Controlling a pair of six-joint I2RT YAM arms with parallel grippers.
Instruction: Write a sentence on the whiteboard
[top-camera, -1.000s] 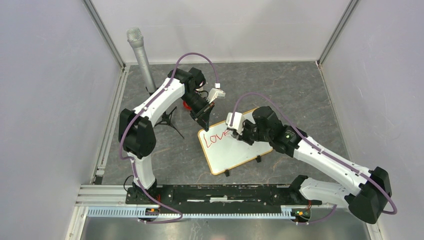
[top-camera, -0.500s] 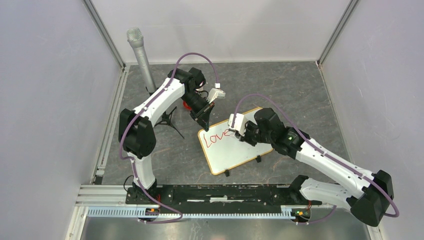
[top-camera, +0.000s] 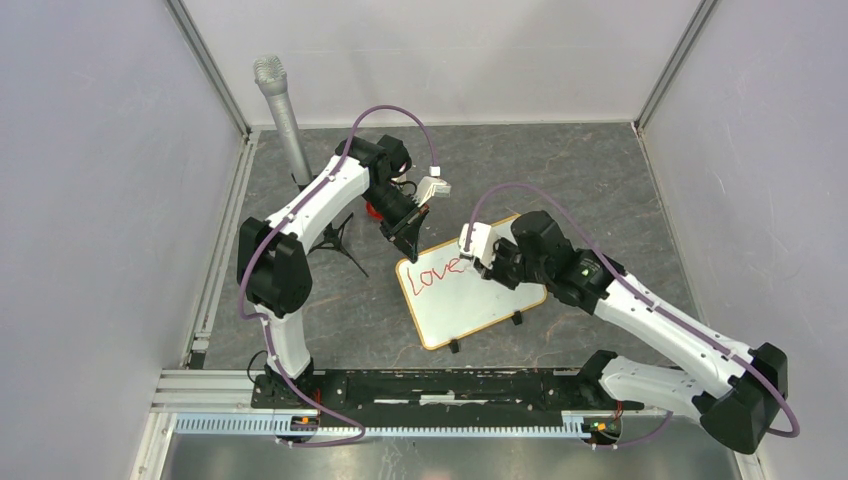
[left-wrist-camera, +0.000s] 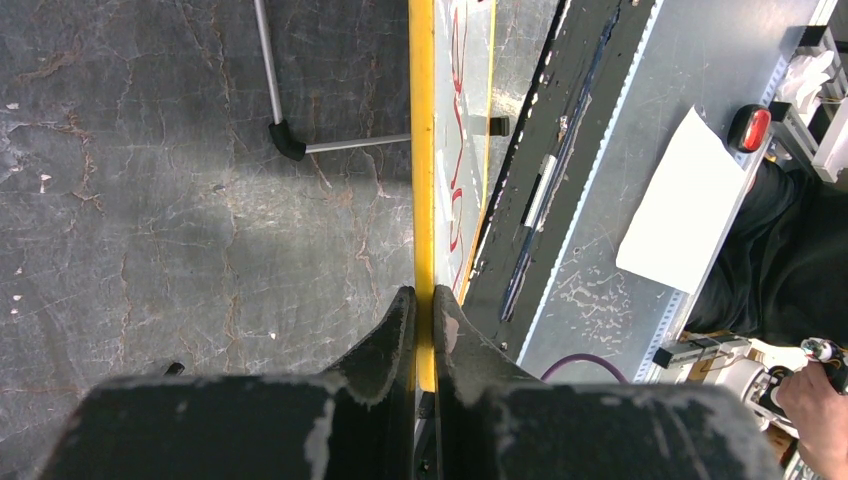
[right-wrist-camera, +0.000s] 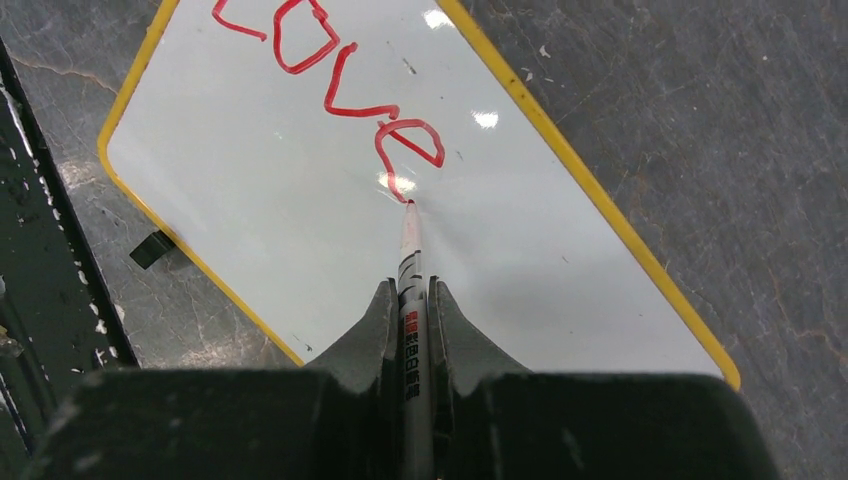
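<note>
Three views, Mia. Which one places the whiteboard (top-camera: 470, 305)?

The overhead one. It sits on the grey worktop (top-camera: 600, 180) between the two arms, turned at an angle, with black clip feet (top-camera: 453, 346) at its near edge. A stand (top-camera: 285, 120) with a ribbed grey tube is off to the left, near the wall.

And the left wrist camera?

It sees the board edge-on. The left gripper (left-wrist-camera: 422, 295) has its jaws nearly together, clamped on the yellow frame, which runs straight out between them. That view alone shows a white sheet (left-wrist-camera: 690, 200) lying past the black rail (left-wrist-camera: 545, 150).

The writing?

Best from the right wrist. Of the sentence (right-wrist-camera: 338, 82), only "Love" is there, in red cursive at the top of that view. The right gripper (right-wrist-camera: 411, 290) has its jaws closed tight on a marker (right-wrist-camera: 410, 235), its white barrel pointing ahead. The red tip touches the board just below the "e".

Can the overhead view confirm that contact?

No — there the marker is too small to make out.
</note>
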